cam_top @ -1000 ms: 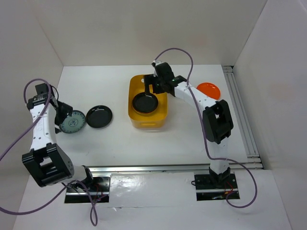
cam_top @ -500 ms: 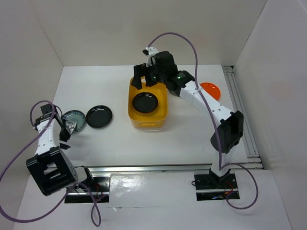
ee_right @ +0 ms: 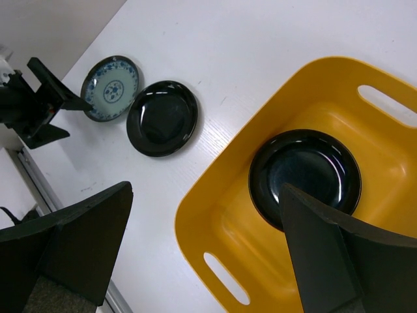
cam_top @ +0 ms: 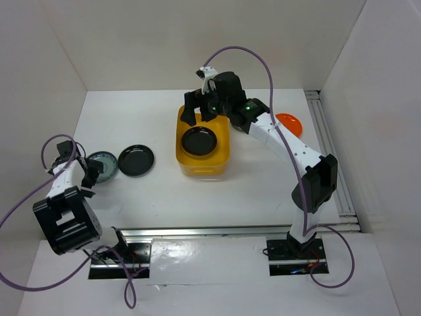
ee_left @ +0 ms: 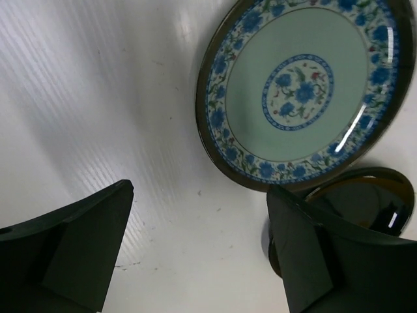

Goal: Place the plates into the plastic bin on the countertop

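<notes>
The yellow-orange plastic bin (cam_top: 202,143) stands on the white countertop (cam_top: 263,178) and holds a glossy black plate (cam_top: 199,140), also seen in the right wrist view (ee_right: 305,177). My right gripper (cam_top: 200,112) is open and empty, raised above the bin's far end. A second black plate (cam_top: 136,160) and a grey-blue patterned plate (cam_top: 103,165) lie left of the bin. An orange plate (cam_top: 288,122) lies at the back right, partly behind the right arm. My left gripper (cam_top: 89,172) is open and empty, low beside the patterned plate (ee_left: 301,90). The lime green plates are out of view.
White walls enclose the countertop on three sides. A metal rail (cam_top: 237,231) runs along the front edge and another rail (cam_top: 329,155) along the right side. Purple cables loop from both arms.
The right gripper has let go of the black plate in the bin and risen above its far end. The left arm has moved straight down, its gripper now at the patterned plate's left edge.
</notes>
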`<action>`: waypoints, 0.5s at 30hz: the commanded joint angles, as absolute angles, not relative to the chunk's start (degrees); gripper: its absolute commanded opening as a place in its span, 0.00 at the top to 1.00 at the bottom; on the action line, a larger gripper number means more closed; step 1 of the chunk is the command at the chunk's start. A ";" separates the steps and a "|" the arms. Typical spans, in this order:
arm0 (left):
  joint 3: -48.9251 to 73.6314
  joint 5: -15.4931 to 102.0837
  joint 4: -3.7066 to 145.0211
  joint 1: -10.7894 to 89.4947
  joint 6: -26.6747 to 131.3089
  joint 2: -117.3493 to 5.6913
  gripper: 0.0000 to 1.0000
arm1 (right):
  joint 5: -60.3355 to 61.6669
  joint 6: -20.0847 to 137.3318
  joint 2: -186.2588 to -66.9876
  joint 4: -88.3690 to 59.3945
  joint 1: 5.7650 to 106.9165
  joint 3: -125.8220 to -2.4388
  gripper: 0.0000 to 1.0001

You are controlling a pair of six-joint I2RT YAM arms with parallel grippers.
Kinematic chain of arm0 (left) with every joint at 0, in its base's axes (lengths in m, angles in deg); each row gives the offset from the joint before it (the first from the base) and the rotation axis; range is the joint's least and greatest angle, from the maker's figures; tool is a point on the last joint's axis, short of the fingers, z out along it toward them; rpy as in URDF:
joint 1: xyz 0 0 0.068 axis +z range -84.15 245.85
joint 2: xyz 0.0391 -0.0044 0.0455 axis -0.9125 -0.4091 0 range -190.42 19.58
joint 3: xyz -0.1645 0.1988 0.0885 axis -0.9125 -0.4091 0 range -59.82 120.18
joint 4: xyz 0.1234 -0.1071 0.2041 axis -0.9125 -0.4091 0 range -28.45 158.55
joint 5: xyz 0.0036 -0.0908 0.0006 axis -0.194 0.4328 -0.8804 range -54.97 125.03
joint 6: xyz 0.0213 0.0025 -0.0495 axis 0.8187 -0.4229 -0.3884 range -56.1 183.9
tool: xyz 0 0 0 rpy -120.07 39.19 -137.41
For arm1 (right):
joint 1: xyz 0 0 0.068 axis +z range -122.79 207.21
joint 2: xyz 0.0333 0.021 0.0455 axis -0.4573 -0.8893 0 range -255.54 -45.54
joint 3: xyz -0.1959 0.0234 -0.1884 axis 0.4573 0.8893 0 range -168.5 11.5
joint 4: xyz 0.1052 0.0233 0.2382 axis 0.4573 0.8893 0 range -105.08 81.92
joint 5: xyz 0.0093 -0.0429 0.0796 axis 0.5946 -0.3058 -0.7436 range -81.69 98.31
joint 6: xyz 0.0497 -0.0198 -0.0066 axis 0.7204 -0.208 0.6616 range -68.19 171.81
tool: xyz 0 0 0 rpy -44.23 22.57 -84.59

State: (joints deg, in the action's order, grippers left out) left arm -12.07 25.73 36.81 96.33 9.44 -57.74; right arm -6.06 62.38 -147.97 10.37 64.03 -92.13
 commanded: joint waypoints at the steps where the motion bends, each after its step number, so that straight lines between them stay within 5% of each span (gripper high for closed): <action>1: -10.77 24.49 38.41 96.70 8.00 -61.01 0.04 | -5.59 60.87 -145.91 10.05 63.95 -92.73 0.00; 15: -8.23 22.29 42.89 96.70 11.16 -70.06 0.06 | -3.82 59.72 -144.24 10.58 63.95 -90.80 0.00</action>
